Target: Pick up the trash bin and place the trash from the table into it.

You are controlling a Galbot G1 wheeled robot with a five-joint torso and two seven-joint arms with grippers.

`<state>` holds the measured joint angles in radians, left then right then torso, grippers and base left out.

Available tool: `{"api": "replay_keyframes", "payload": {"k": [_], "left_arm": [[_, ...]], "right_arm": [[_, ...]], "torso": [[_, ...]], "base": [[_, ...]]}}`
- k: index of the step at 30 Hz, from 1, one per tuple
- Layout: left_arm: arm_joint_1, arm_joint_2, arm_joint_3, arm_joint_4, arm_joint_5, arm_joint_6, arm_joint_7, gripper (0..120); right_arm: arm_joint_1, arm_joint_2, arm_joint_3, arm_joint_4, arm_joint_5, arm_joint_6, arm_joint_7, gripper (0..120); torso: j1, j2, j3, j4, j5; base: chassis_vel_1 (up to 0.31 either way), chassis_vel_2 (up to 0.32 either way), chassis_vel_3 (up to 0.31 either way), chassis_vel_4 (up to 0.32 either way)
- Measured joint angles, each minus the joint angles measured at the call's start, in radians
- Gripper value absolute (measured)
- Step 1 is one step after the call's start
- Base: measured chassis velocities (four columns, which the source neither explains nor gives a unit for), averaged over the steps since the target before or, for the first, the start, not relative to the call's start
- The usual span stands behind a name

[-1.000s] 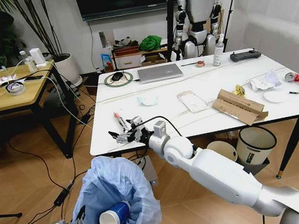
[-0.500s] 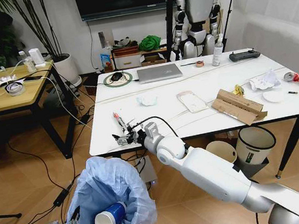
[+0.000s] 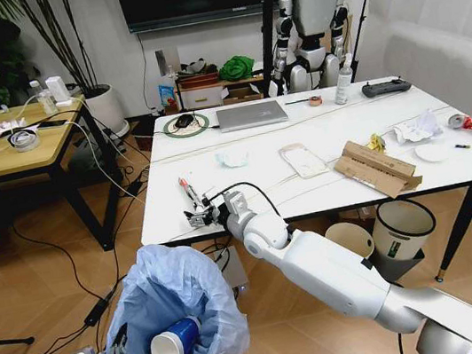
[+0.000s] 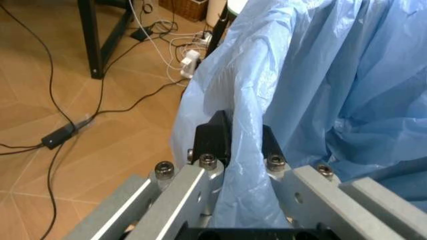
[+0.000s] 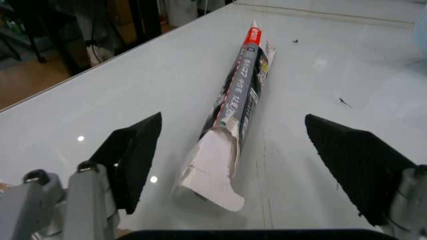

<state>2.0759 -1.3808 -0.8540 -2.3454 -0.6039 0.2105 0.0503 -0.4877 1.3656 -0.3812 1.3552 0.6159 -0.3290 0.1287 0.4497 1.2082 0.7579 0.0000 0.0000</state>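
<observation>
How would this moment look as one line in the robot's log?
left gripper: shut on trash bin | right gripper: open, straddling pen wrapper on table

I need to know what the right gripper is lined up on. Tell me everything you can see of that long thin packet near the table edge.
The packet is a slim paper sleeve, dark grey with white print and a red tip at its far end. Its near end is torn open, with white paper flaring out. It lies flat on the white table, between the open fingers of the right gripper, which do not touch it.

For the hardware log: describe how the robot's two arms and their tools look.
The right arm has smooth white rounded shells with a black cable looping near its wrist. The right tool has grey metal links and black wedge-shaped pads. The left tool is grey metal with bolt heads and black pads.
</observation>
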Motion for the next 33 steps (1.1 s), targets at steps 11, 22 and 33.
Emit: {"api": "replay_keyframes", "payload": {"k": [11, 22, 33], "left_arm": [[0.0, -0.006, 0.003, 0.0, 0.009, -0.002, 0.0, 1], [-0.002, -0.009, 0.005, 0.0, 0.012, -0.004, 0.0, 1], [-0.008, -0.006, 0.013, 0.011, 0.011, -0.005, -0.001, 1]], "right_arm": [[-0.013, -0.012, -0.009, 0.011, 0.0, -0.005, -0.001, 40], [-0.015, -0.014, -0.007, 0.023, 0.006, -0.007, 0.0, 0], [-0.009, -0.054, 0.06, 0.109, 0.095, 0.039, -0.075, 0]], "torso": [[0.0, 0.0, 0.0, 0.0, 0.0], [0.0, 0.0, 0.0, 0.0, 0.0], [0.0, 0.0, 0.0, 0.0, 0.0001]], "base": [[0.0, 0.0, 0.0, 0.0], [0.0, 0.0, 0.0, 0.0], [0.0, 0.0, 0.0, 0.0]]}}
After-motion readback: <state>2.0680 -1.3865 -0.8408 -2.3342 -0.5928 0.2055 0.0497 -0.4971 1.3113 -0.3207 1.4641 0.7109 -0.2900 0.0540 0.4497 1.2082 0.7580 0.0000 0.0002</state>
